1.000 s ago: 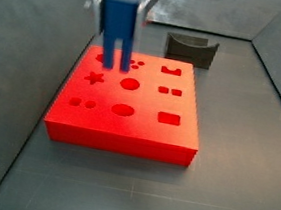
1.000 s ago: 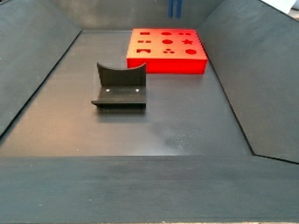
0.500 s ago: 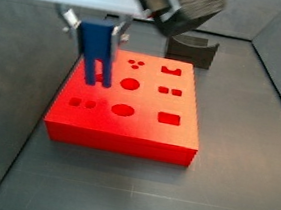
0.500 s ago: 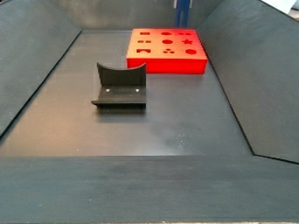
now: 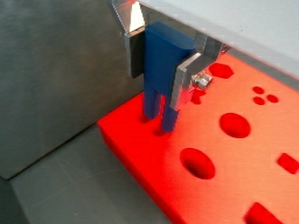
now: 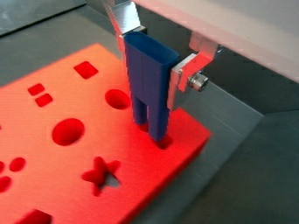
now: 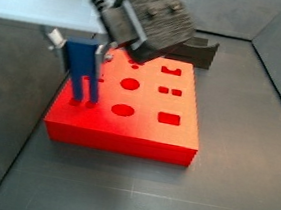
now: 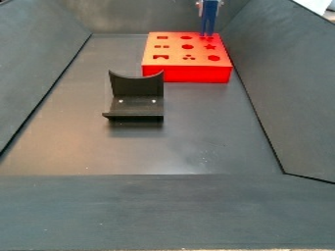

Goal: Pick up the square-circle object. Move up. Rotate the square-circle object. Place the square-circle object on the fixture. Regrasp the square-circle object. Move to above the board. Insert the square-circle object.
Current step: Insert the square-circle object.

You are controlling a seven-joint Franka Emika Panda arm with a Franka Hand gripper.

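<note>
- The pincer (image 7: 82, 47) is at the left of the frame in a side view, over the left edge of the board (image 7: 140, 127).
- In both wrist views the pincer (image 5: 162, 63) is closed on the square-circle object (image 5: 162, 74), with one silver finger (image 6: 187, 74) pressed flat against each side of it.
- The square-circle object (image 7: 82, 67) hangs upright; its two prongs point down at the board surface near a corner (image 6: 176, 144).
- Whether the prongs touch the board cannot be told.
- The fixture (image 8: 133, 98) stands on the counter (image 8: 183, 147) at centre-left of a side view, near the board (image 8: 187, 57) at upper centre.
</note>
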